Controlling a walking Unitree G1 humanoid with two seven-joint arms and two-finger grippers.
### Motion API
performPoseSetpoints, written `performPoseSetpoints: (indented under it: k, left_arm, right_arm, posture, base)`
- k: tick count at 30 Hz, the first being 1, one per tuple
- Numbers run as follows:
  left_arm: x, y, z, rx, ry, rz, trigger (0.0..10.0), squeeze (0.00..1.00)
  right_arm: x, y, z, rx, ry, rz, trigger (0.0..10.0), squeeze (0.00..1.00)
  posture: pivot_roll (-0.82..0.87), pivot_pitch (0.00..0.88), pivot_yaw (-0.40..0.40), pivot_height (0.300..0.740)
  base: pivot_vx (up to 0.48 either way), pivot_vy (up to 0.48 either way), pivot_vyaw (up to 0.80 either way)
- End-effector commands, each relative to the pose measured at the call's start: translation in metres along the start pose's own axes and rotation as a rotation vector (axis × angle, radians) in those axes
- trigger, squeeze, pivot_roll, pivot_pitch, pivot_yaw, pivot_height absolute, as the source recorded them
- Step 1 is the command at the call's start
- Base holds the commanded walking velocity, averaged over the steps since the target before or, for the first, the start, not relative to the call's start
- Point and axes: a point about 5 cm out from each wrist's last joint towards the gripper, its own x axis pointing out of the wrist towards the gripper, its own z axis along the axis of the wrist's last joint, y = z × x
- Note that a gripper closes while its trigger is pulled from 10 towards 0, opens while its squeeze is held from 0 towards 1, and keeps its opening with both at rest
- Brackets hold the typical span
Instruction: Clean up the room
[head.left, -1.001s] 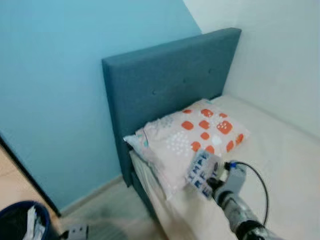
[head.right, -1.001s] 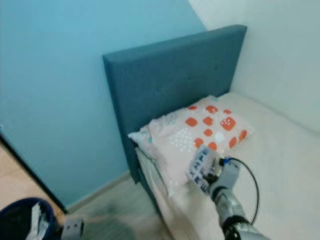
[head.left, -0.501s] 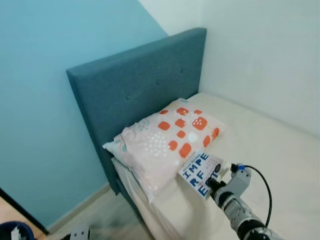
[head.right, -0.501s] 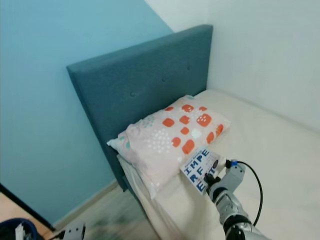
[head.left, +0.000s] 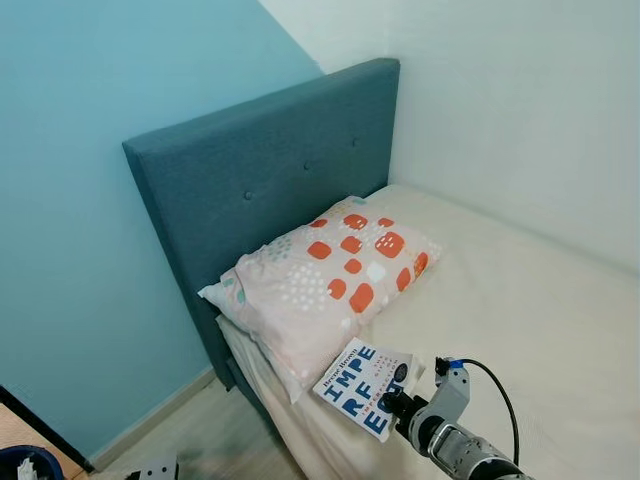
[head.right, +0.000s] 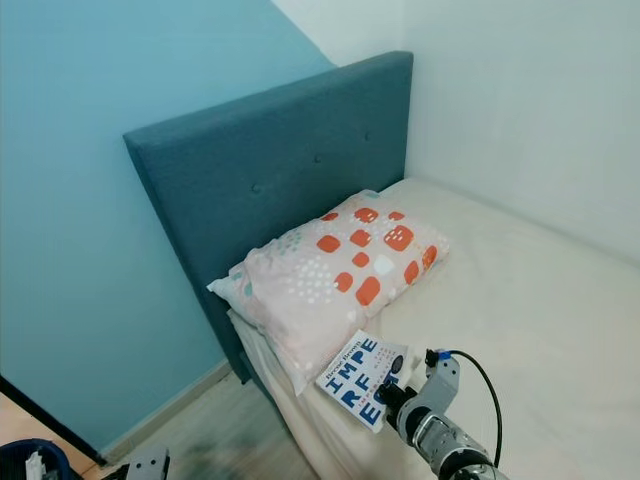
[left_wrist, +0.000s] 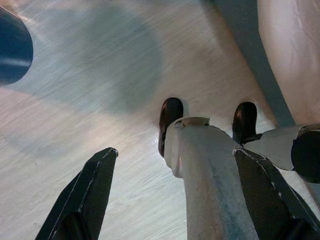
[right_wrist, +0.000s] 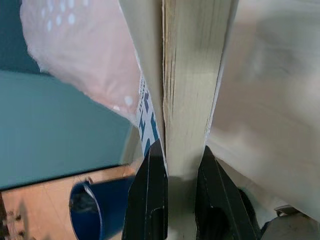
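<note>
- Right now I'm facing the bed (head.left: 540, 300), its cream sheet running up to a teal headboard (head.left: 260, 190) set against the blue wall.
- A pillow (head.left: 320, 280) with orange patches lies at the head end.
- I judge the step in hand to be clearing the book (head.left: 362, 388): it hangs over the mattress edge just below the pillow, cover up.
- My right pincer (right_wrist: 175, 167) is clenched on the book, one finger on each side of the page block.
- My left pincer (left_wrist: 172, 187) hangs idle over the wooden floor, fingers spread and grasping nothing.
- Next I need somewhere to carry the book and set it down; I see no shelf from here.
</note>
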Motion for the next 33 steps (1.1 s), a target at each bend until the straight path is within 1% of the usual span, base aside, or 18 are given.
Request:
performPoseSetpoints:
  k: [1,6,13,19,22,24,31,33]
  left_arm:
    - [-0.002,0.008,-0.003,0.009,0.013,0.016,10.0,0.0]
    - [-0.003,0.011,-0.003,0.013,0.013,0.021,10.0,0.0]
    - [-0.003,0.013,-0.004,0.014,0.013,0.025,10.0,0.0]
    - [-0.004,0.016,-0.006,0.016,0.015,0.025,10.0,0.0]
    - [-0.005,0.02,-0.007,0.018,0.016,0.031,10.0,0.0]
    - [-0.005,0.02,-0.007,0.017,0.014,0.032,10.0,0.0]
    - [-0.005,0.022,0.0,-0.003,-0.021,0.033,10.0,0.0]
    - [-0.005,0.025,0.006,-0.007,-0.057,0.058,10.0,0.0]
  right_arm:
    - [0.0,0.001,0.007,0.028,-0.041,0.003,10.0,0.0]
    - [-0.001,0.0,0.012,0.028,-0.058,-0.005,10.0,0.0]
    - [-0.001,0.0,0.012,0.027,-0.062,-0.005,10.0,0.0]
    - [-0.002,-0.003,0.011,0.044,-0.078,-0.028,10.0,0.0]
    - [-0.003,-0.008,0.011,0.042,-0.082,-0.063,10.0,0.0]
    - [-0.003,-0.008,0.011,0.045,-0.084,-0.065,10.0,0.0]
    - [-0.004,-0.011,0.011,0.047,-0.092,-0.084,10.0,0.0]
    - [-0.005,-0.012,0.011,0.059,-0.104,-0.087,10.0,0.0]
  posture:
    - [-0.09,0.067,0.029,0.726]
    - [-0.08,0.078,0.031,0.706]
    - [-0.07,0.087,0.035,0.691]
    - [-0.06,0.103,0.041,0.671]
    - [-0.05,0.106,0.043,0.651]
    - [-0.05,0.105,0.043,0.646]
    - [-0.05,0.108,0.041,0.626]
    - [-0.05,0.113,0.038,0.616]
  base:
    - [0.0,0.0,0.0]
    - [0.0,0.0,0.0]
    - [0.0,0.0,0.0]
    - [0.0,0.0,0.0]
    - [0.0,0.0,0.0]
    - [0.0,0.0,0.0]
    - [0.0,0.0,0.0]
    - [0.0,0.0,0.0]
